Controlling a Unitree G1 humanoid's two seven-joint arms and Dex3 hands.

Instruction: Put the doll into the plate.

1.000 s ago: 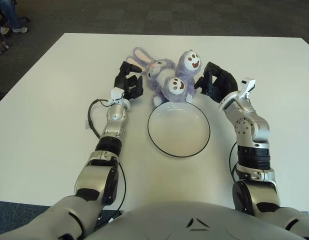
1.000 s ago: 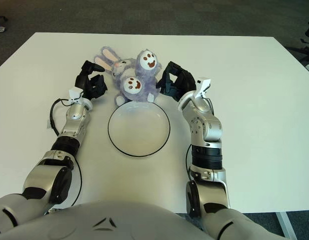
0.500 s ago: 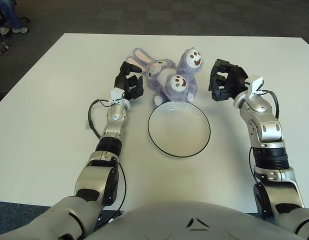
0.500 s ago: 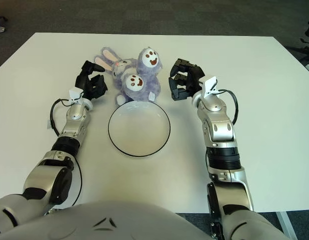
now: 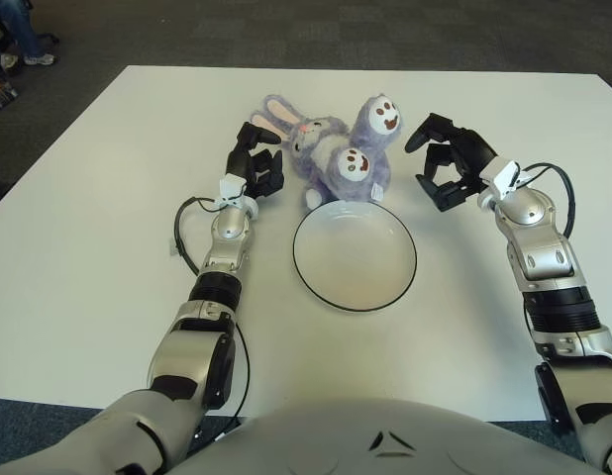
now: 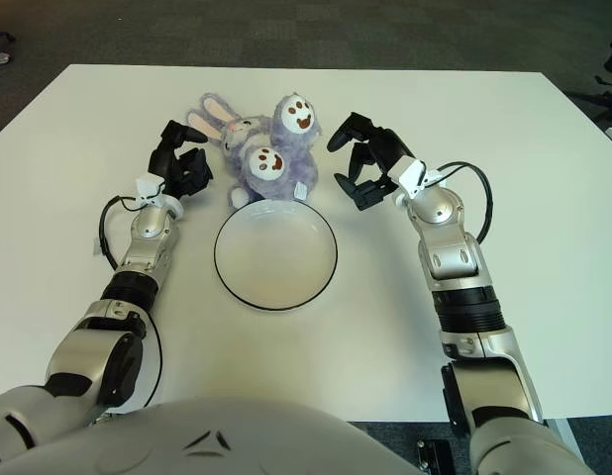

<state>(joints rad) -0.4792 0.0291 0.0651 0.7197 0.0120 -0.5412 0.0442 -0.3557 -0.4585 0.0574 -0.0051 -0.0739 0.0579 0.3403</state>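
Note:
A purple plush rabbit doll (image 5: 338, 156) lies on the white table just behind the plate, its feet with smiling faces pointing up. The white plate (image 5: 355, 256) with a dark rim sits in front of it and holds nothing. My right hand (image 5: 447, 163) hovers to the right of the doll, fingers partly open, a small gap from the plush. At the doll's left side is my left hand (image 5: 255, 163), its fingers curled and holding nothing, close to the long ears.
The white table (image 5: 98, 228) stretches wide on both sides. A black cable (image 5: 184, 233) loops beside my left forearm. Dark carpet lies beyond the far edge, and a person's legs (image 5: 17, 30) show at the top left.
My right hand has pulled away to the right from the doll and its fingers have opened a little. The doll, plate and left hand have stayed where they were.

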